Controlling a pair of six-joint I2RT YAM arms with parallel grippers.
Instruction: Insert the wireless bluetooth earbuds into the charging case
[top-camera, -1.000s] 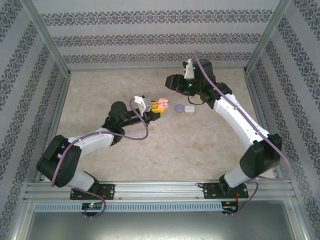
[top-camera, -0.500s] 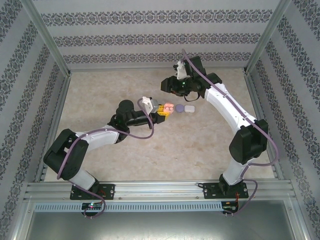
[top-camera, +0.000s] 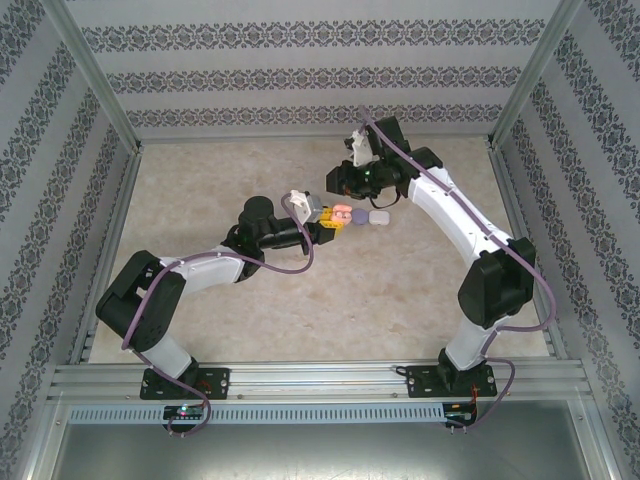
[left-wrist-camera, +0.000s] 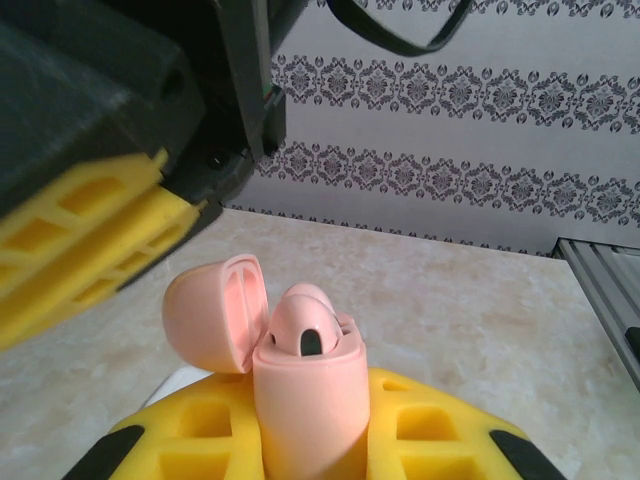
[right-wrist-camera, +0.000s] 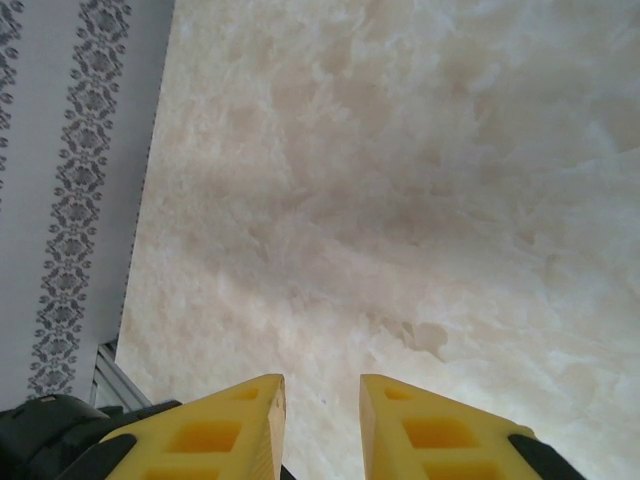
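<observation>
Since a second earlier the left arm had stretched farther toward 4 o'clock, carrying its load nearer the table's middle. The right arm had folded in, and the right gripper (top-camera: 338, 186) had dropped toward 7 o'clock until it hung just beside the left gripper (top-camera: 328, 220).

The marbled tabletop (top-camera: 420, 290) lay open toward 6 and 9 o'clock of the grippers. Patterned walls (top-camera: 300, 80) and aluminium posts (top-camera: 95, 85) closed it in at 9, 12 and 3 o'clock. At 3 o'clock of the held case sat a purple case (top-camera: 360, 217), then a white case (top-camera: 379, 216), close together in a row.

The left gripper was clamped on the pink charging case (left-wrist-camera: 305, 400), which stood upright between yellow ribbed fingers (left-wrist-camera: 200, 440). In the left wrist view its rounded lid (left-wrist-camera: 215, 310) stood hinged open toward 9 o'clock. Two pinkish earbuds (left-wrist-camera: 298, 320) sat in the case, their smooth domed tops above the rim. The case was glossy, oval-bodied plastic.

The right gripper's yellow fingers (right-wrist-camera: 230, 430) stood narrowly apart with nothing between them, above the bare stone-look surface.
</observation>
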